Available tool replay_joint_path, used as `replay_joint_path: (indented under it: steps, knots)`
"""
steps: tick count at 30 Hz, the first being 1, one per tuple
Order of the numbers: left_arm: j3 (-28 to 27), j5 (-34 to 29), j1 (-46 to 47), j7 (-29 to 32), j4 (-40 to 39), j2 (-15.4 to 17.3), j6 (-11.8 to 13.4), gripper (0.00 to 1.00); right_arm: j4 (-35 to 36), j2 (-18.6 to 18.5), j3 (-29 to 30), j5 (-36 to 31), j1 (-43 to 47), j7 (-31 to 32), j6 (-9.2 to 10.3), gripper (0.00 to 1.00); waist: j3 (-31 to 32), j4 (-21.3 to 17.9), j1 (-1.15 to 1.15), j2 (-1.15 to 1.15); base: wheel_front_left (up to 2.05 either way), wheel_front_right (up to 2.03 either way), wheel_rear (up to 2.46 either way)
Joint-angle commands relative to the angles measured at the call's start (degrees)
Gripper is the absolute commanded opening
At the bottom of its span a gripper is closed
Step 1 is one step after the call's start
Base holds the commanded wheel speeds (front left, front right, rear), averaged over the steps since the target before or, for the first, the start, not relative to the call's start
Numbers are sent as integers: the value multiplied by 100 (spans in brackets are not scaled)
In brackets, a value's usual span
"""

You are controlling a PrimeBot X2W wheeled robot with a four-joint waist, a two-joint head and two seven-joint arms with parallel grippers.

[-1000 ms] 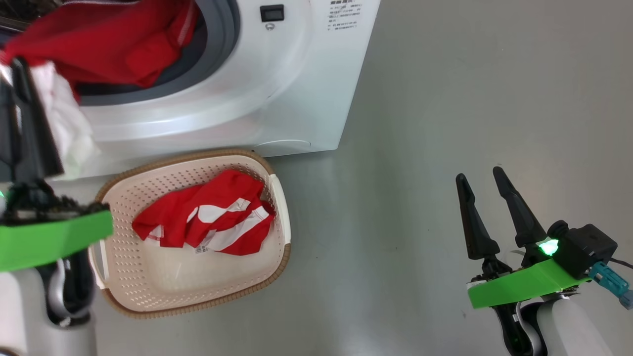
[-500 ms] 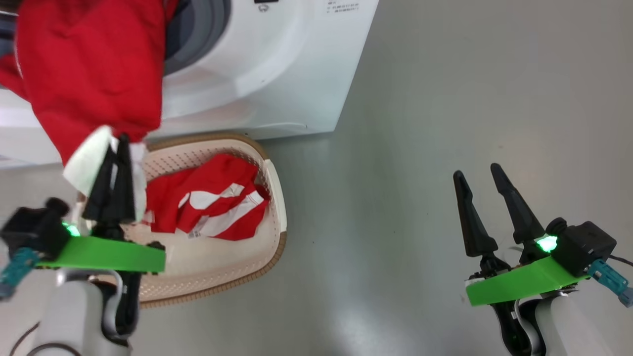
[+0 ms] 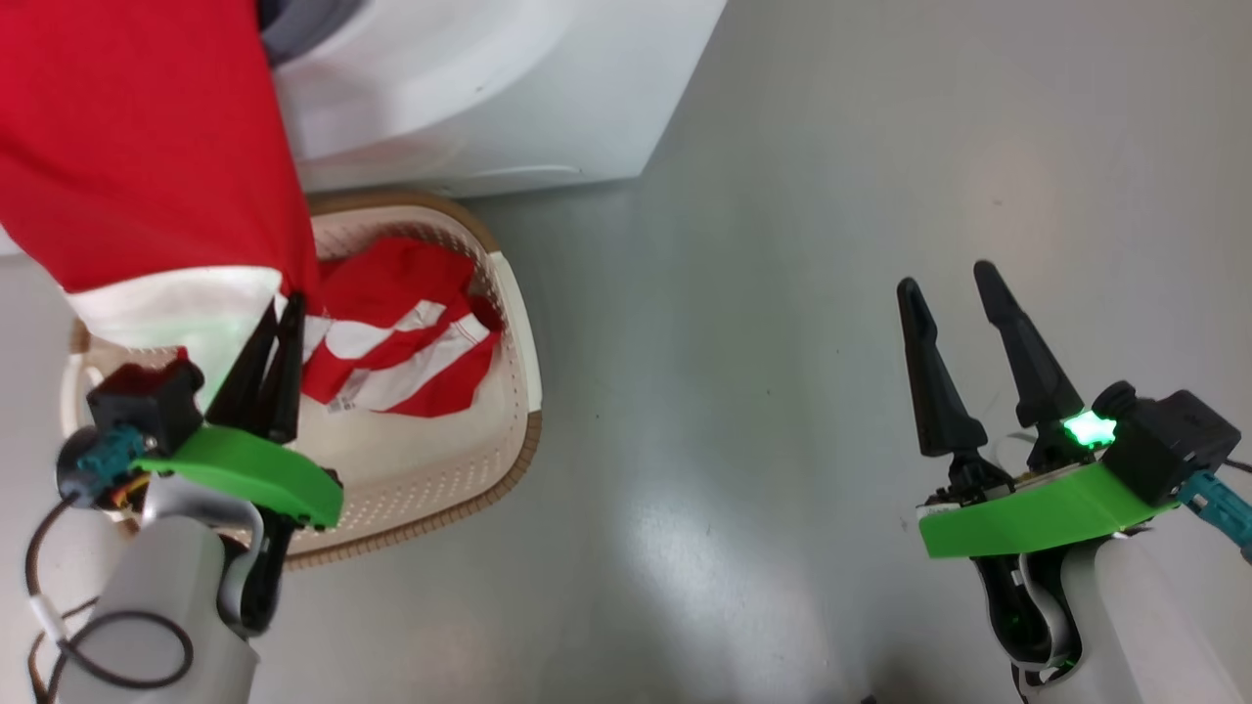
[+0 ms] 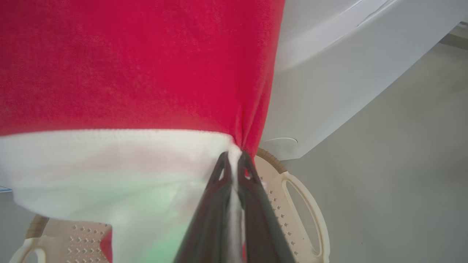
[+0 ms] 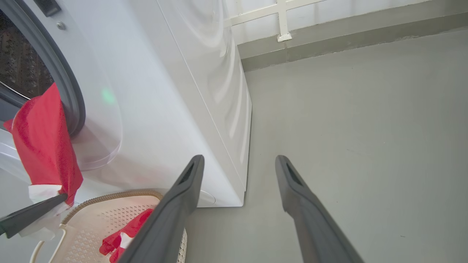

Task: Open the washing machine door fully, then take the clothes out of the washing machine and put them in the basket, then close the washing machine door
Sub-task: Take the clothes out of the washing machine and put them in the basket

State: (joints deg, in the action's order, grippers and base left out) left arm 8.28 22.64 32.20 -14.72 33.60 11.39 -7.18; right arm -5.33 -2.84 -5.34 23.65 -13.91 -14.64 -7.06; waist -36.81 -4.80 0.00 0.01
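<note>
Basket check: small cream perforated plastic basket with brown woven-look rim (image 3: 421,469) at lower left of head view, upright on smooth grey floor (image 3: 782,293), just in front of big white front-loading washing machine (image 3: 469,88). Holds one crumpled red garment with white stripes (image 3: 401,332), bunched toward upper right of tub. Perforated bottom bare below it. White side handle facing frame centre.

Left gripper (image 3: 282,311) clamped tight on white hem of second, larger bright red garment (image 3: 147,147). Fingers pressed together with cloth pinched between, clear in left wrist view. Garment stretched from upper left corner of head view down to fingertips, above left part of basket. Blocks sight of washer opening and of basket's upper left rim. Upper end at edge of grey rubber gasket (image 5: 69,95) in right wrist view, with steel perforated drum (image 5: 22,69) dark behind. Cannot tell whether upper end is free of the opening.

Right gripper (image 3: 947,279) at lower right of head view, jaws wide apart and holding nothing, over bare floor, well apart from basket and washer.
</note>
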Motion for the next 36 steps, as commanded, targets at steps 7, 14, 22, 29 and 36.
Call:
replay_joint_path:
  steps: [7, 14, 22, 29, 36]
  knots:
    - [189, 155, 404, -28, 535, 353, -31, 0, 213, -4, -150, 24, -118, -36, -43, 100, -456, -111, 0, -1, 0, 0, 0]
    - [452, 306, 760, -28, 1037, 462, -31, 0, 245, -4, -160, 18, -201, -36, -43, 100, -626, -126, 0, -1, 0, 0, 0]
    - [473, 394, 994, -28, 1197, 479, -31, 38, 253, -4, -142, -16, -241, -36, -43, 100, -663, -96, 0, -1, 0, 0, 0]
    - [326, 345, 916, -28, 1093, 411, -31, 100, 218, -4, -148, -54, -236, -36, -43, 100, -533, -42, 0, -1, 0, 0, 0]
    - [85, 282, 711, -28, 742, 313, -31, 100, 162, -4, -151, -107, -183, -36, -43, 100, -319, 28, 0, -1, 0, 0, 0]
